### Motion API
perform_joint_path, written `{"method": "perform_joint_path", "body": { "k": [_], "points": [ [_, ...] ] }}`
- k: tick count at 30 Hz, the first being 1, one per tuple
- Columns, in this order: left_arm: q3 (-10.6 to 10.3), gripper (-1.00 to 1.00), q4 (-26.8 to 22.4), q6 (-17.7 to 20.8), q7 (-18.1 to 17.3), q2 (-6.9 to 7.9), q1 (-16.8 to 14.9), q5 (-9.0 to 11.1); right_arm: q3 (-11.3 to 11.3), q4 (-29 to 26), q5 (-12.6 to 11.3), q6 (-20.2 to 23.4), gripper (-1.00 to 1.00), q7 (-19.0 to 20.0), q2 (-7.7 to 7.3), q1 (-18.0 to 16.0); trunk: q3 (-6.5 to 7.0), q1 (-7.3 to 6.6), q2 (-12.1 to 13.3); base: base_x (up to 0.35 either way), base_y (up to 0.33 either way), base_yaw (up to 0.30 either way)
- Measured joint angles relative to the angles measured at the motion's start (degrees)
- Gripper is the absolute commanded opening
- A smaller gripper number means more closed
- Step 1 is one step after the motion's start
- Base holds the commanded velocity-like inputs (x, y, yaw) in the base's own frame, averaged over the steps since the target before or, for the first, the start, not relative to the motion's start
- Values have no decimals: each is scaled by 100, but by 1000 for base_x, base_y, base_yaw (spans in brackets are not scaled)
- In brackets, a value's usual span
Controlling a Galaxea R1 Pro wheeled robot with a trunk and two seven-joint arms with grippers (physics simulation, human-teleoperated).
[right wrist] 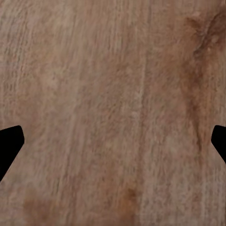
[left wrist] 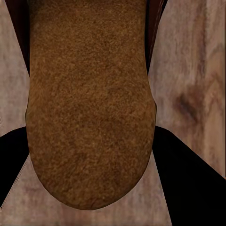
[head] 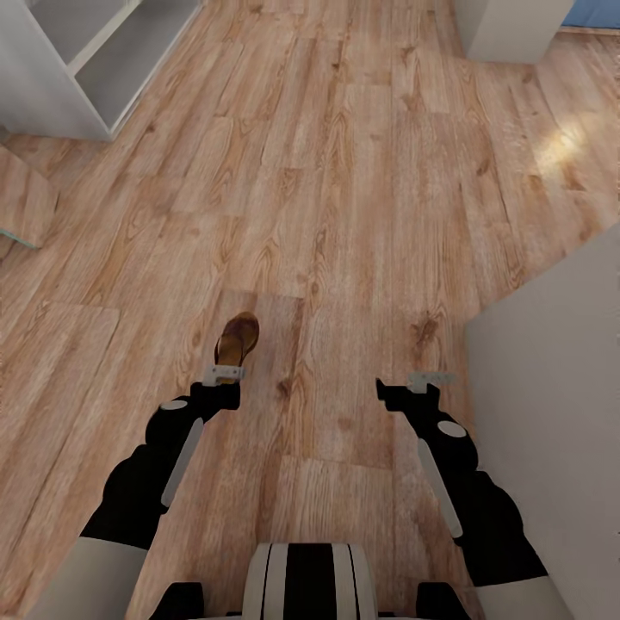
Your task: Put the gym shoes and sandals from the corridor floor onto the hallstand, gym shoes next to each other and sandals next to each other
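Between the left gripper (left wrist: 89, 155) jaws, clenched on it, a sandal (head: 237, 338) hangs over the corridor floor (head: 362, 215); its fuzzy sole (left wrist: 89, 94) shows close in the left wrist view. Right gripper (right wrist: 113, 141) jaws spread wide, released.

Brown slip-on sandal (head: 237, 338): heel end hidden behind the left tool (head: 223, 374); in the left wrist view its tan footbed (left wrist: 89, 103) is cut off by the frame edge, toe strap unseen. Light grey shelved unit (head: 82, 65): cropped at the frame corner. Right tool (right wrist: 113, 146): only the fingertips (right wrist: 9, 143) enter the frame.
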Motion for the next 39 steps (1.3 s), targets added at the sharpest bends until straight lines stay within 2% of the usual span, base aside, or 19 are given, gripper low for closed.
{"method": "perform_joint_path", "body": {
  "k": [32,39],
  "points": [
    [-18,-100,27,-4,-7,-48,3,11,31,1,1,0,100,0,0,0,987,-82,43,0,0,0],
    [-19,-100,29,-5,-11,-89,3,150,31,1,1,0,100,0,0,0,1208,-101,52,0,0,0]
  ]
}}
